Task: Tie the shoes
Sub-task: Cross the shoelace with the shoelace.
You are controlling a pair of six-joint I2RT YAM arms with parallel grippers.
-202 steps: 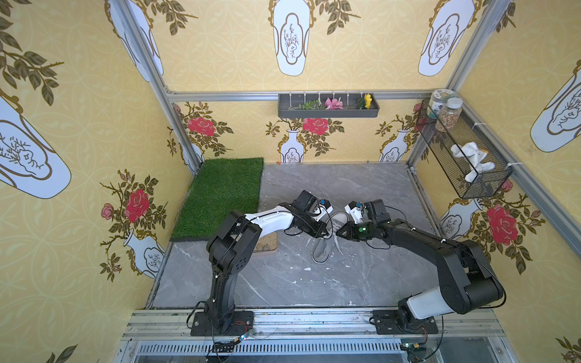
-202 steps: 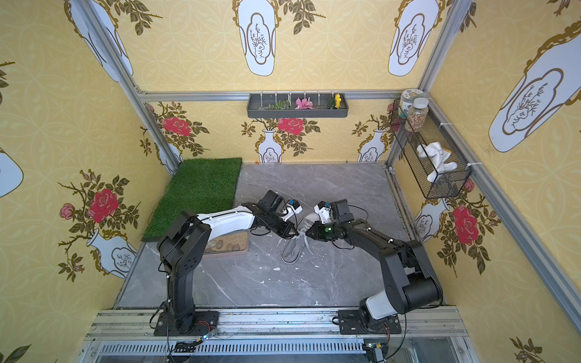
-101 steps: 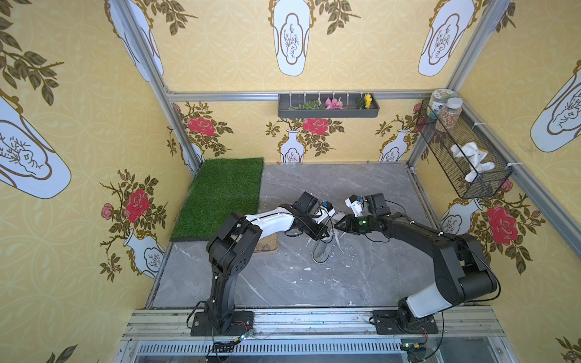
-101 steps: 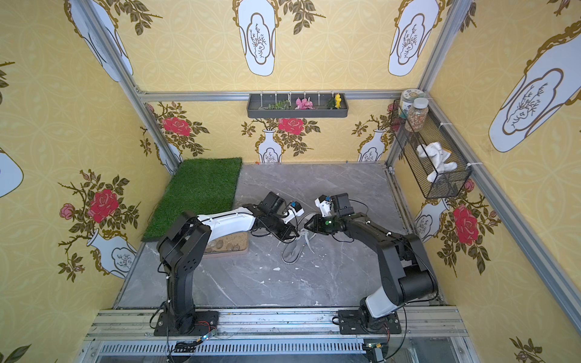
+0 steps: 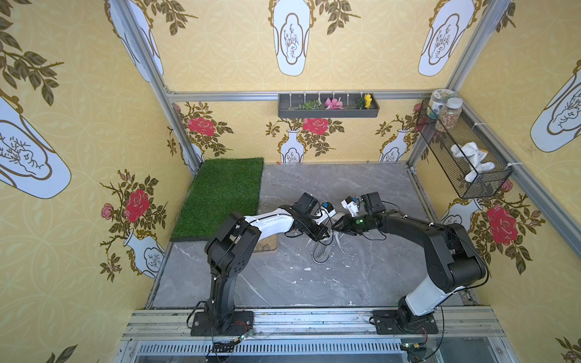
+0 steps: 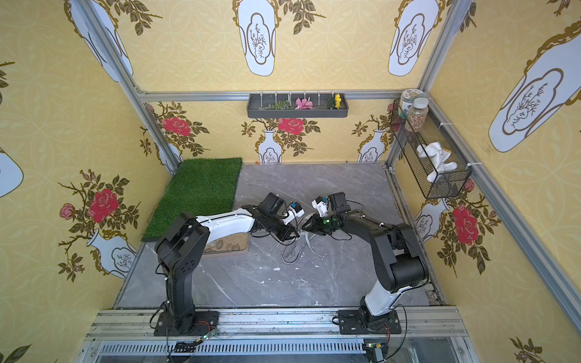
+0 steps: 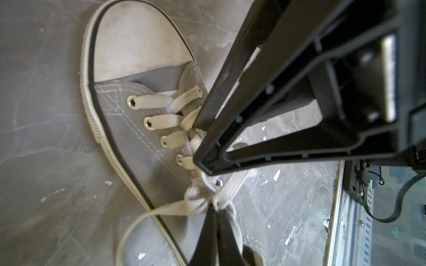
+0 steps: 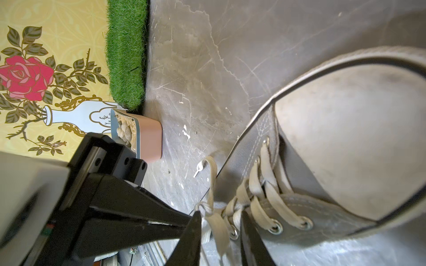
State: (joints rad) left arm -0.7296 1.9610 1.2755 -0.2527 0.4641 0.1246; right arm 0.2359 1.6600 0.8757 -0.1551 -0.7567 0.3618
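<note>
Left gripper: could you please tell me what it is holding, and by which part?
The left gripper is shut on the shoe's lace, pinching it at the bunched crossing beside the top eyelets.

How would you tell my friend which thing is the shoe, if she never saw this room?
Find the grey stone floor with the green grass mat in its far left corner. Near the floor's middle lies the shoe. Unlike the tan tray of pebbles by the mat, it is grey cloth with a white toe cap and pale laces.
</note>
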